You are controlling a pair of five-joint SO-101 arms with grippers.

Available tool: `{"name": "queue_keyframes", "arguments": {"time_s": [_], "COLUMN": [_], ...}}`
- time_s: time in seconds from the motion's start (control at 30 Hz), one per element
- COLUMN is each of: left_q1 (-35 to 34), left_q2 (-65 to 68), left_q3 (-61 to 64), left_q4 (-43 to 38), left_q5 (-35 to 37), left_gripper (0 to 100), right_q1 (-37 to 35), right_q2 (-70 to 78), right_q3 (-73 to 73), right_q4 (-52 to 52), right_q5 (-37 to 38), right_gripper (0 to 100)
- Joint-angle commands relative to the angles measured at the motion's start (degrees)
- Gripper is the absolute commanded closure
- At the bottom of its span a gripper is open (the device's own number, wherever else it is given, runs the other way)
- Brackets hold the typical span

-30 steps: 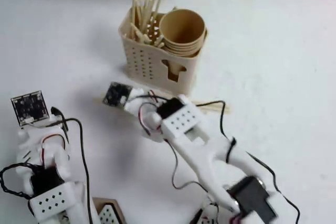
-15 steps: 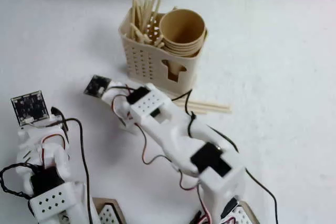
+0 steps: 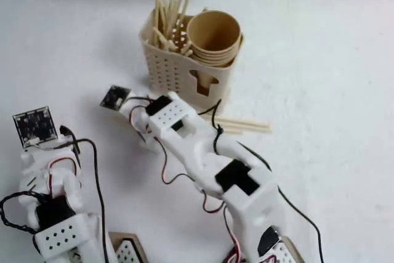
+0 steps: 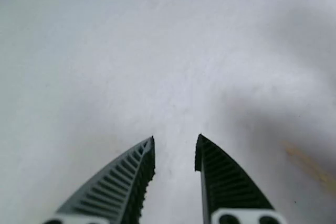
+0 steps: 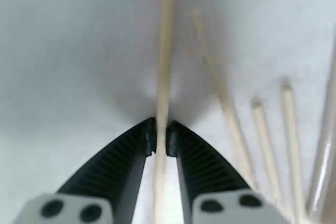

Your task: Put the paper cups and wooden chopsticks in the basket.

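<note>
We find the right gripper (image 5: pixel 160 132) clamped on a single wooden chopstick (image 5: pixel 165 51), with the tips pinching the thin stick and much of its length running out ahead over the table (image 3: pixel 320 60). In the high view the right arm (image 3: pixel 203 152) stretches to a spot just near the basket (image 3: pixel 184 81), by its near-left corner. The basket holds a stack of paper cups (image 3: pixel 213 35) in its right part and a bunch of upright chopsticks (image 3: pixel 165 13) in its left. A few loose chopsticks (image 3: pixel 246 125) lie on the table just right of the arm, close to the basket's near wall.

Our main worry is the grip. A slim, smooth stick pinched only at the tips could swivel or slide out during the lift (we cannot tell how well balanced it is in the jaws). The long free end could also strike the basket's wall or the standing sticks, which might shove the light basket or jam the entry. A low swing might scatter the loose ones.

The left gripper (image 4: pixel 175 148) hangs over bare table at the near left. Its jaws are apart and hold nothing, and it is well clear of the basket, so we expect no trouble there.
</note>
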Motion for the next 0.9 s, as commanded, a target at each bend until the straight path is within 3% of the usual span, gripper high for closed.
{"name": "queue_keyframes", "arguments": {"time_s": [0.0, 0.23, 0.6, 0.73, 0.87], "left_q1": [-0.5, -0.6, -0.6, -0.6, -0.6], "left_q2": [-1.6, -1.6, -1.6, -1.6, -1.6], "left_q3": [-0.2, -0.2, -0.2, -0.2, -0.2], "left_q4": [-1.1, -1.1, -1.1, -1.1, -1.1], "left_q5": [-0.6, -0.6, -0.6, -0.6, -0.6], "left_gripper": [86, 86, 86, 86, 86], "right_q1": [0.1, 0.6, 0.6, 0.6, 2.1], "right_q2": [-6.4, -18.2, -37.8, -44.2, -50.4], "right_q3": [-0.5, -0.4, -0.4, -0.6, -0.4], "right_q4": [5.1, 13.0, 13.7, 10.1, 2.2], "right_q5": [-2.8, -8.8, -22.4, -29.5, -29.7], "right_gripper": [98.1, 98.1, 98.1, 98.1, 98.1]}}
